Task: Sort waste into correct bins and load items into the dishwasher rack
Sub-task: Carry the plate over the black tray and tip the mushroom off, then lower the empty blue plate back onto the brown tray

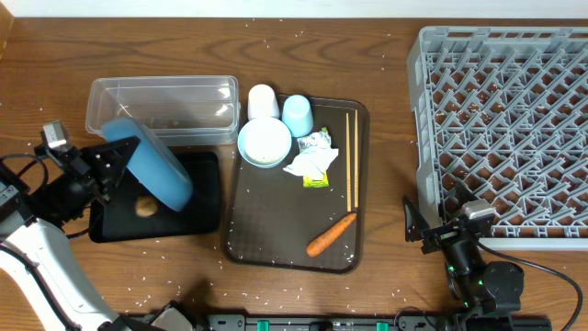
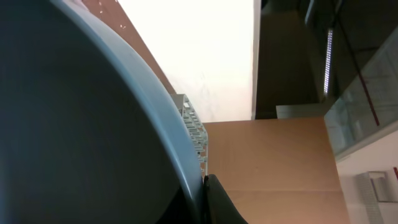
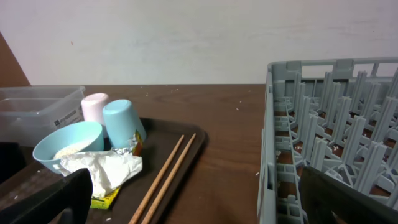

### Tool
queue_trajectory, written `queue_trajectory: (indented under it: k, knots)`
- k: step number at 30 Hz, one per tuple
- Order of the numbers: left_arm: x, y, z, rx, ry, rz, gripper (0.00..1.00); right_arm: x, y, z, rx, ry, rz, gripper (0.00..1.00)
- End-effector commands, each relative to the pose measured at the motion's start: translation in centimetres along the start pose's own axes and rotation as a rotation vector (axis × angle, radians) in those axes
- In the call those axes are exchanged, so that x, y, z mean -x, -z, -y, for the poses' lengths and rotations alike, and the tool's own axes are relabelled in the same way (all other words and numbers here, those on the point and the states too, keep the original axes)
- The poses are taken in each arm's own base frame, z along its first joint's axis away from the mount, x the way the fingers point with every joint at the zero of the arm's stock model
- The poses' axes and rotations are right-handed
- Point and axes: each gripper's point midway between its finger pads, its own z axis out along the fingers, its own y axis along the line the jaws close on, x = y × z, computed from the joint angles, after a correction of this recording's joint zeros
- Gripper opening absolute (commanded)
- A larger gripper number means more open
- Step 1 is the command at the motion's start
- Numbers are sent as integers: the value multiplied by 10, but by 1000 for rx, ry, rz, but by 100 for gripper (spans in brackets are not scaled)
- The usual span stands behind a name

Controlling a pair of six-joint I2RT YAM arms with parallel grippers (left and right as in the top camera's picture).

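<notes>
Left gripper (image 1: 118,154), clamped on the tilted blue plate (image 1: 158,173), tips it over the black tray (image 1: 200,198) holding 1 brown lump (image 1: 146,206); later it probably needs carrying to the dishwasher rack (image 1: 505,119), near the right gripper (image 1: 424,230), whose fingers are spread

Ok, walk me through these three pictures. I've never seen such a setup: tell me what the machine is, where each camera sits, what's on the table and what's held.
This is a robot with two arms at a table. One picture looks down from overhead; the other two come from cameras on each wrist. The left end effector is shut on a blue plate, tilted over a black tray holding a brown lump, with a clear tub behind. A brown serving tray carries a bowl, a white cup, a light-blue cup, a wrapper, chopsticks and a carrot. The grey rack stands on the right; the right end effector beside it is open, empty.
</notes>
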Motion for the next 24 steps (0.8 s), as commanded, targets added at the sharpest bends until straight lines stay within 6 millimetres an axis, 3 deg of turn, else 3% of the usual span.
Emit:
queue_trajectory:
  k: [1,5,9,16,19,24]
  knots:
    - [-1,0,-4,17,-6,0,6,-1,0,-2,6,8,-2,99]
    - [-15,-12,1,25,-16,-54,6,-1,0,-2,6,8,-2,99]
    - [-45,-38,-5,168,-53,-135,6,-1,0,-2,6,8,-2,99]
    - [-127,-87,-21,483,-275,-316,6,-1,0,-2,6,8,-2,99]
    - [-157,-104,-34,603,-380,-371,6,-1,0,-2,6,8,-2,99]
    - [-189,-125,-69,822,-531,-396,6,-1,0,-2,6,8,-2,99]
